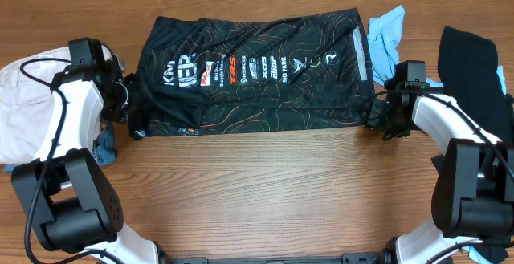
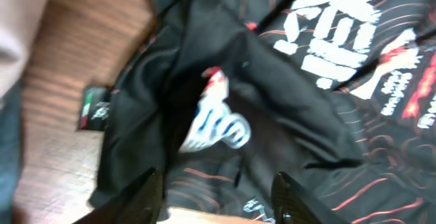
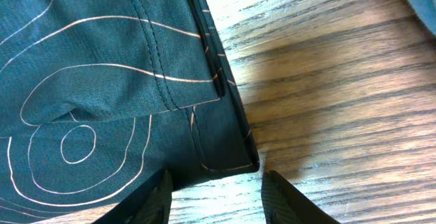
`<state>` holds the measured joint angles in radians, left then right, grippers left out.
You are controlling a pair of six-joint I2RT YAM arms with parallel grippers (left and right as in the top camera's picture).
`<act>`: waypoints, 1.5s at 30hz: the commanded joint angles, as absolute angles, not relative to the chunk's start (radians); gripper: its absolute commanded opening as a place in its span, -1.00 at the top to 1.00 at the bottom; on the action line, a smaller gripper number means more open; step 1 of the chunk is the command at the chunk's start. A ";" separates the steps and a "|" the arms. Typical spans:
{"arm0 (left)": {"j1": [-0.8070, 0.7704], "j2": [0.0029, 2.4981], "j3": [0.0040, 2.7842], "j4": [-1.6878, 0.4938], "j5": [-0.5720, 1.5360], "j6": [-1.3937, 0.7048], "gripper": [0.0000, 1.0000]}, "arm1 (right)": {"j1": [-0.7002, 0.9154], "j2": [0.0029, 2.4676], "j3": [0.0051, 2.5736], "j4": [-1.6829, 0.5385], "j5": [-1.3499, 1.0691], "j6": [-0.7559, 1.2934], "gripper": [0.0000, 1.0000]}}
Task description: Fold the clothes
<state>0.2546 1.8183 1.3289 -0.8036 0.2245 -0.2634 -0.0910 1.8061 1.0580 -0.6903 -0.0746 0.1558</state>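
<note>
Worktop point(image 1: 265, 184) carries the jersey point(image 1: 249, 75) spread flat at upper centre, long axis left-right, logos up. Left gripper point(image 2: 216, 183) sits at its left end, right gripper point(image 3: 216, 180) at its near right corner, each close to its own end. Both sets of jaws stand apart, released, cloth edge just ahead of the gap, nothing pinched.

Thin matt cloth jersey point(image 1: 257, 71) on grained wooden table point(image 1: 265, 192)

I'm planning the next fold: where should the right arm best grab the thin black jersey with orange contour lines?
I'd take the jersey by its near right corner, coming low from the right: two seamed edges meet there, flat on the wooden table, and the open right gripper sits just short.
</note>
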 commanded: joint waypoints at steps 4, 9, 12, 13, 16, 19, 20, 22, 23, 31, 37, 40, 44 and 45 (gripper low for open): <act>0.248 1.824 1.341 -0.865 0.081 -0.290 -0.16 | -0.096 1.809 1.053 -0.689 -0.081 0.152 0.07; 0.248 1.824 1.327 -0.893 0.075 -0.297 -0.17 | -0.096 1.809 1.053 -0.697 -0.099 0.152 0.07; 0.248 1.824 1.305 -0.876 0.080 -0.297 -0.14 | -0.096 1.809 1.053 -0.700 -0.118 0.152 0.04; 0.248 1.824 1.295 -0.869 0.082 -0.297 -0.12 | -0.096 1.809 1.053 -0.700 -0.122 0.152 -0.03; 0.248 1.825 1.259 -0.849 0.083 -0.296 -0.11 | -0.096 1.809 1.053 -0.697 -0.148 0.147 -0.05; 0.248 1.825 1.216 -0.802 0.110 -0.295 -0.11 | -0.096 1.809 1.053 -0.691 -0.155 0.147 -0.06; 0.248 1.825 1.200 -0.783 0.125 -0.295 -0.11 | -0.096 1.809 1.053 -0.685 -0.154 0.147 -0.06; 0.248 1.825 1.168 -0.743 0.149 -0.292 -0.11 | -0.096 1.809 1.053 -0.670 -0.155 0.148 -0.04; 0.248 1.825 1.151 -0.722 0.154 -0.292 -0.11 | -0.096 1.809 1.053 -0.661 -0.155 0.148 -0.04; 0.248 1.825 1.064 -0.609 0.154 -0.292 -0.28 | -0.096 1.809 1.053 -0.643 -0.150 0.149 0.10; 0.248 1.825 1.060 -0.608 0.148 -0.292 -0.36 | -0.096 1.809 1.053 -0.642 -0.132 0.153 0.23; 0.248 1.825 1.060 -0.610 0.147 -0.292 -0.36 | -0.096 1.809 1.053 -0.640 -0.131 0.153 0.40; 0.248 1.825 1.060 -0.612 0.146 -0.292 -0.17 | -0.096 1.809 1.053 -0.640 -0.131 0.153 0.88; 0.248 1.825 1.060 -0.614 0.146 -0.292 -0.04 | -0.096 1.809 1.053 -0.640 -0.131 0.153 0.89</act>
